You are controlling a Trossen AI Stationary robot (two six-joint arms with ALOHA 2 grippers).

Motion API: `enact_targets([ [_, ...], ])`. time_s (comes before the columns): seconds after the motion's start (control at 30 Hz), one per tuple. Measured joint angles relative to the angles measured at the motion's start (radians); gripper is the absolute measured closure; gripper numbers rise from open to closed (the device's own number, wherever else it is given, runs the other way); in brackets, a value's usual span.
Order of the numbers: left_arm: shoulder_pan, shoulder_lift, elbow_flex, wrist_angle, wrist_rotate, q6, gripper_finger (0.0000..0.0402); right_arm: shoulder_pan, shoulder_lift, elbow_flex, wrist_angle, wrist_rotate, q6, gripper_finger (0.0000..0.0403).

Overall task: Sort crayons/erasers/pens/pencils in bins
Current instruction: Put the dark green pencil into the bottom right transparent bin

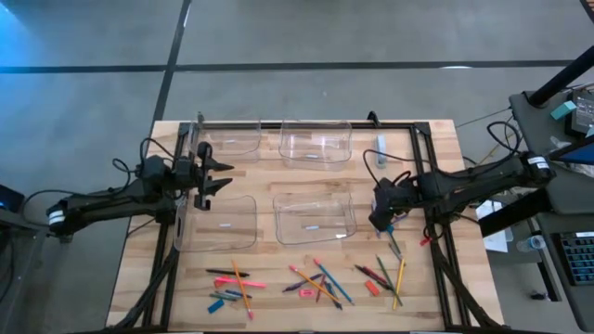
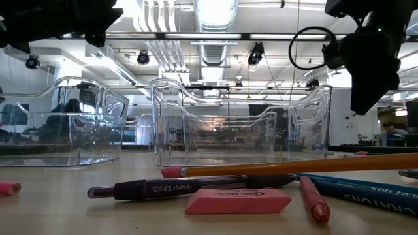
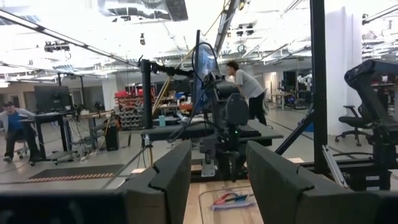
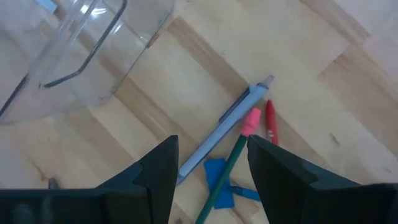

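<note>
One green pencil [image 4: 225,180] lies right under your right gripper [image 4: 211,171], pointing long-ways out between its spread, empty fingers, just beside the near right bin [image 1: 314,218], far from your left gripper [image 1: 215,173].

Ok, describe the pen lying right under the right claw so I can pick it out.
Start at the clear bin nearest the right claw; on the bare wood beside it lies a pale blue-grey pen. A green pencil with a pink eraser tip lies against it. Only the pen carries a pocket clip.
</note>
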Motion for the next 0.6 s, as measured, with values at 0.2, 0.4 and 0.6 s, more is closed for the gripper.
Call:
enact_targets([
  [0.2, 0.000, 0.001, 0.000, 0.003, -0.008, -0.003, 0.0262, 0.038, 0.000, -0.033, 0.007, 0.002, 0.085, 0.0220],
  [0.4, 0.000, 0.002, 0.000, 0.003, -0.038, -0.001, 0.0262, 0.044, 0.000, -0.108, 0.062, 0.003, 0.132, 0.0226],
  [0.6, 0.000, 0.002, 0.000, 0.003, -0.053, -0.001, 0.0262, 0.044, 0.001, -0.170, 0.103, 0.004, 0.158, 0.0246],
])
